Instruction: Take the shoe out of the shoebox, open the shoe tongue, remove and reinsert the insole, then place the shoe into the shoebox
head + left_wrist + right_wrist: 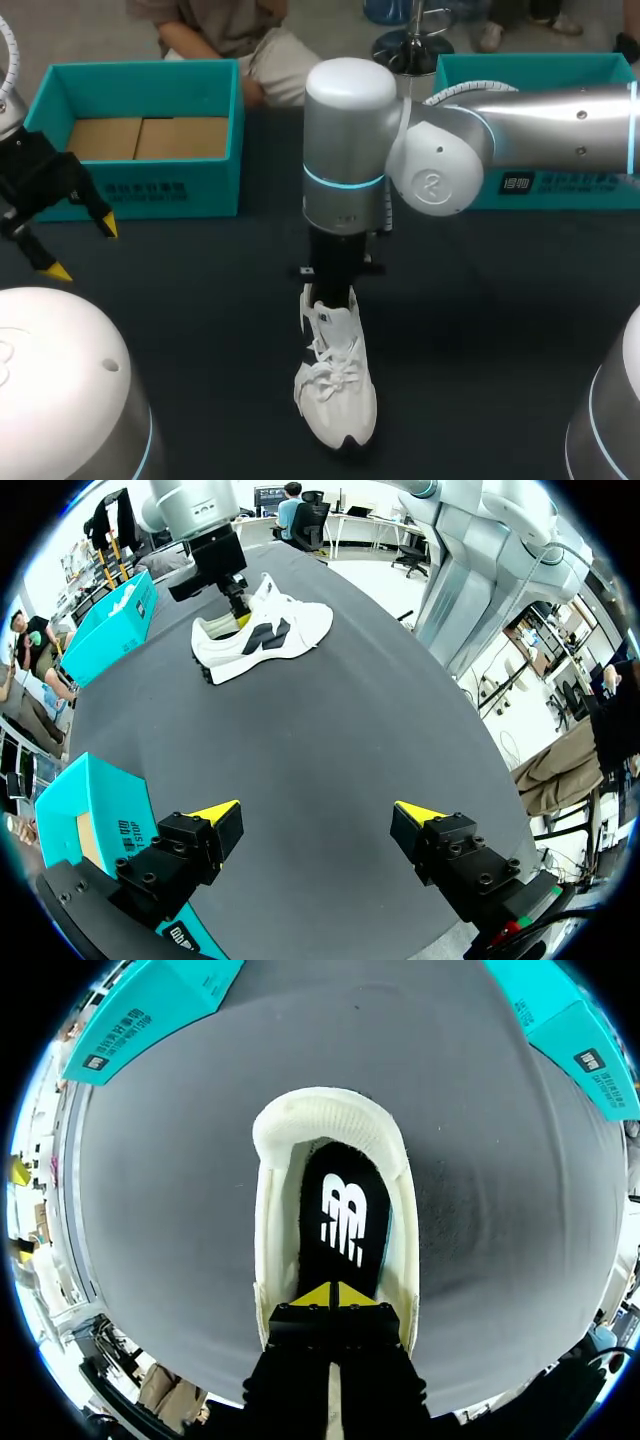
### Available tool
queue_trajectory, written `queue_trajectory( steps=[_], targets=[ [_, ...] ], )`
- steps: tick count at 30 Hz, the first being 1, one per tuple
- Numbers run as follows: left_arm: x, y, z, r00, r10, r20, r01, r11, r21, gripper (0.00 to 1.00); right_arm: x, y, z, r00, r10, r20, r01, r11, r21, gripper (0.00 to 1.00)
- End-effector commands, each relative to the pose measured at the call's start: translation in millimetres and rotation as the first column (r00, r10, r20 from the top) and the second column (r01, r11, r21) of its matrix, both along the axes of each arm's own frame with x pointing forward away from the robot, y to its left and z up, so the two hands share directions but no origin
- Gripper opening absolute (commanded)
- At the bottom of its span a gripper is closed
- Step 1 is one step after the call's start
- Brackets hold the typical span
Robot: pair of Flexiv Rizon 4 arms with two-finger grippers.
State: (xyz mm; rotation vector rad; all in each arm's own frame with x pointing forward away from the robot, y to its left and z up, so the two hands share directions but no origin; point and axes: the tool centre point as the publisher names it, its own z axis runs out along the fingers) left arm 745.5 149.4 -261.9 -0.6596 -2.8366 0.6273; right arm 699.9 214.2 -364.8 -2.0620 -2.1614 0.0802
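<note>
The white shoe (338, 390) stands on the dark table (200, 330) in the middle, toe toward the camera, well apart from the two teal boxes (140, 185) at the far edge. The right gripper (331, 1295) reaches down into the shoe's opening, its yellow tips pressed together just over the black insole (345, 1210); whether they pinch anything I cannot tell. The left gripper (83, 249) hangs spread wide and holds nothing, beside the left box.

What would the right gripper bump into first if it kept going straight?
Probably the black insole inside the white shoe; the right gripper points into its opening, though depth is unclear.
</note>
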Motion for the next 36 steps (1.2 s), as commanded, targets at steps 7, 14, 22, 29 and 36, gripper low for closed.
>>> queue_trajectory(
  steps=[7, 14, 22, 29, 36],
  targets=[
    [-0.6, 0.3, -0.2, 1.0, 0.0, 0.001, 0.0, 1.0, 0.002, 1.0, -2.8, 3.6, 4.0, 1.0, -0.016, 0.005, 0.016, 1.0, -0.015, 0.0],
    [-0.6, 0.3, -0.2, 1.0, 0.0, 0.001, 0.0, 1.0, 0.002, 1.0, -1.1, 2.4, -4.7, 0.999, -0.035, -0.003, 0.035, 0.999, -0.019, 0.0],
    [-0.6, 0.3, -0.2, 1.0, 0.0, 0.001, 0.0, 1.0, 0.002, 1.0, 0.7, 0.4, -11.4, 0.999, -0.047, -0.011, 0.046, 0.999, -0.019, 0.27],
    [-0.6, 0.3, -0.2, 1.0, 0.0, 0.001, 0.0, 1.0, 0.002, 1.0, 0.3, -1.3, -11.3, 0.999, -0.05, -0.012, 0.049, 0.999, -0.022, 0.47],
    [-0.6, 0.3, -0.2, 1.0, 0.0, 0.001, 0.0, 1.0, 0.002, 1.0, 0.2, -0.7, -12.1, 0.999, -0.046, -0.011, 0.046, 0.999, -0.02, 0.78]
  ],
)
